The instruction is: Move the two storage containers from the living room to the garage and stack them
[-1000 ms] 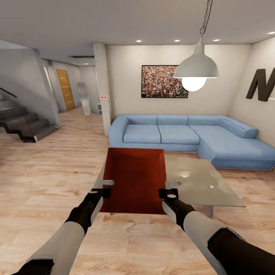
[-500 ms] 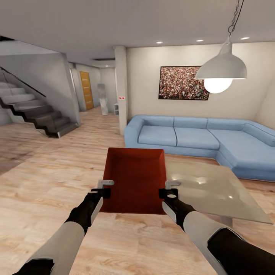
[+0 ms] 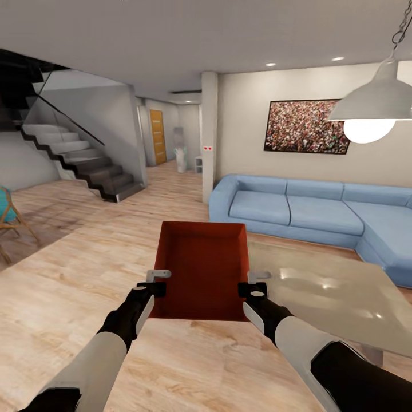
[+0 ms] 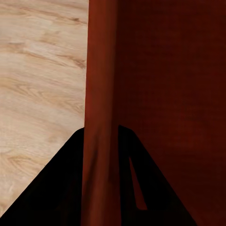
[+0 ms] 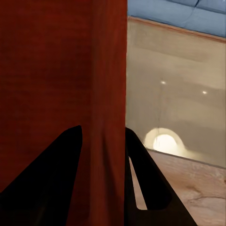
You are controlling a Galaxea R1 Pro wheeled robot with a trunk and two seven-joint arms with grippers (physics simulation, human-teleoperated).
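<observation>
I am holding one orange-red storage container (image 3: pixel 201 269) out in front of the robot, carried level between both arms above the light wood plank floor (image 3: pixel 68 286) of the living room. My left gripper (image 3: pixel 158 281) is clamped on the container's left wall, one finger on each side of the thin wall, and my right gripper (image 3: pixel 254 283) is clamped on the right wall in the same way. The open-top bin looks empty. Just beside it on the right is a glass-topped coffee table (image 3: pixel 332 297), with a blue corner sofa (image 3: pixel 297 209) behind it. A staircase (image 3: pixel 80 160) and a hallway with an orange door (image 3: pixel 157 136) lie ahead on the left. By my judgement the task is at an early stage: this container is lifted but not yet in the garage, and the stacking is not yet done.
</observation>
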